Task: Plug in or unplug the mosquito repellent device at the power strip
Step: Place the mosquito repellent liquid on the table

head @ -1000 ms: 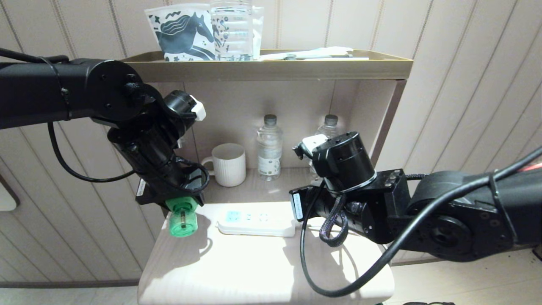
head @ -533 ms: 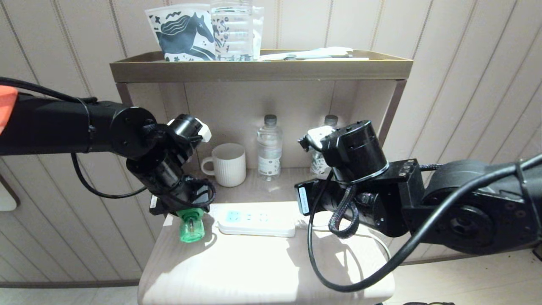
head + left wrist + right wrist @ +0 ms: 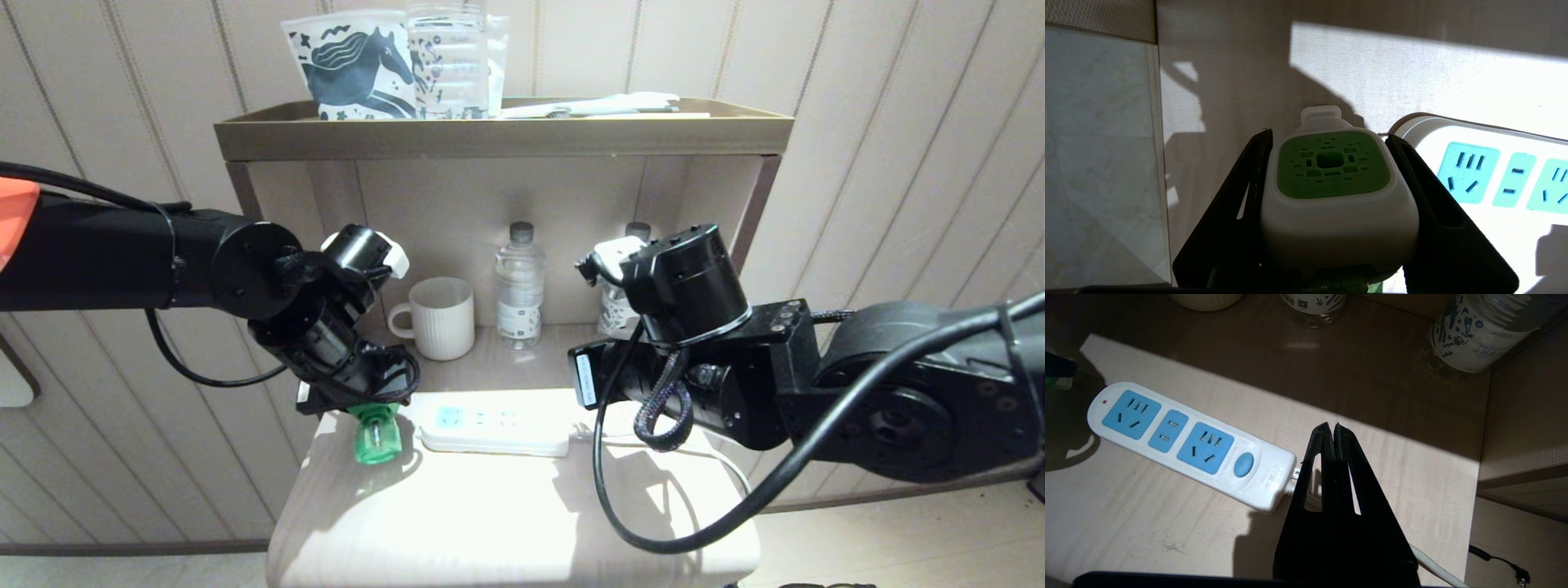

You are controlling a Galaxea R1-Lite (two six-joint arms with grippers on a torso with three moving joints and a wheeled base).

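The left gripper (image 3: 1331, 204) is clamped on the mosquito repellent device (image 3: 377, 433), its two black fingers (image 3: 1237, 212) pressed against the white-and-green head, holding it just off the 9 o'clock end of the power strip (image 3: 490, 429) on the bench (image 3: 506, 523). The right gripper (image 3: 1333, 430) is pinched closed on nothing, over the strip's cord end at 3 o'clock. Farther back, at 12 o'clock, stand a white mug (image 3: 441, 317) and two water bottles (image 3: 519, 286).
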